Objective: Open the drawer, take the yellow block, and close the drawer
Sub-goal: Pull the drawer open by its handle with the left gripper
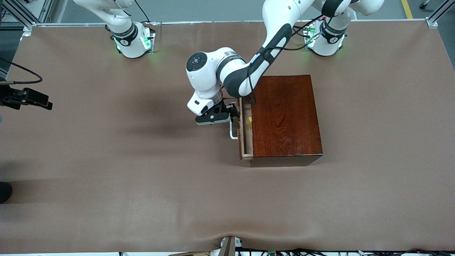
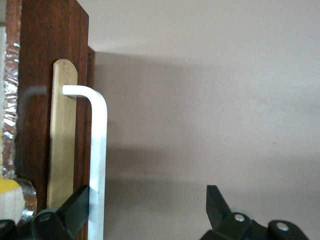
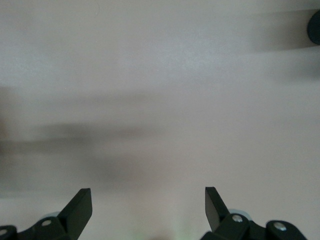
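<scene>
My left gripper (image 1: 233, 113) hangs spread at the white handle (image 1: 233, 132) — the drawer (image 1: 246, 132) stands slightly out, the yellow block (image 1: 250, 121) peeking inside. My right gripper (image 3: 148, 207) waits — spread too — over bare table (image 1: 106, 160).

yellow block (image 1: 250, 121) mostly hidden in drawer (image 1: 246, 131); right gripper (image 3: 148, 202) cut off

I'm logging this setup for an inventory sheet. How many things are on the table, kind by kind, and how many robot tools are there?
Wooden box: 1
Drawer (pulled slightly out, white handle): 1
Yellow block (inside the drawer): 1
Tools: 2, the left tool open at the handle, the right tool open over bare table, waiting
Total: 5
</scene>
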Controlling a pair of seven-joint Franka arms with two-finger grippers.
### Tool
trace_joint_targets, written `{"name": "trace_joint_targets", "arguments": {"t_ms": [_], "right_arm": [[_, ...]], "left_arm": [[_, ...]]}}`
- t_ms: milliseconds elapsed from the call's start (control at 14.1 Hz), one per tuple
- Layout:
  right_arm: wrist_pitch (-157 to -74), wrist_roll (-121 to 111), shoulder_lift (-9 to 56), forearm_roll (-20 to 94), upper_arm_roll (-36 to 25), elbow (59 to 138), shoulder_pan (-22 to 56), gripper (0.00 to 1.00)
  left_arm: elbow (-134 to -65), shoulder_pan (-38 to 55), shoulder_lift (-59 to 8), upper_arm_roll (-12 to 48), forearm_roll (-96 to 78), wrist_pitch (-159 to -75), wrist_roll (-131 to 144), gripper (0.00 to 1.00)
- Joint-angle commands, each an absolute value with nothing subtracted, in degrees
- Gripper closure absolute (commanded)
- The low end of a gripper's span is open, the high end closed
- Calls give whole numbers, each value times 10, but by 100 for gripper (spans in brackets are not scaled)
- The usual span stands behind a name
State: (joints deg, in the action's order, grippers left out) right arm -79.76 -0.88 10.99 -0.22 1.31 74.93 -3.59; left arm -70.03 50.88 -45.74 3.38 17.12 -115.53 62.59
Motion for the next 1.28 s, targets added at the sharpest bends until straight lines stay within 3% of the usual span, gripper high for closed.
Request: {"name": "trace_joint_targets", "arguments": {"t_ms": [0,1208], "right_arm": [[-793,-4,109,-7,17,751,-38,0],[-796,-5,109,-10,15,751,-42,0]], "left_arm": [[-647,521,-505,42,177,-1244,641,0],[-605,541,-531,46,146,-1293,664,0]]}}
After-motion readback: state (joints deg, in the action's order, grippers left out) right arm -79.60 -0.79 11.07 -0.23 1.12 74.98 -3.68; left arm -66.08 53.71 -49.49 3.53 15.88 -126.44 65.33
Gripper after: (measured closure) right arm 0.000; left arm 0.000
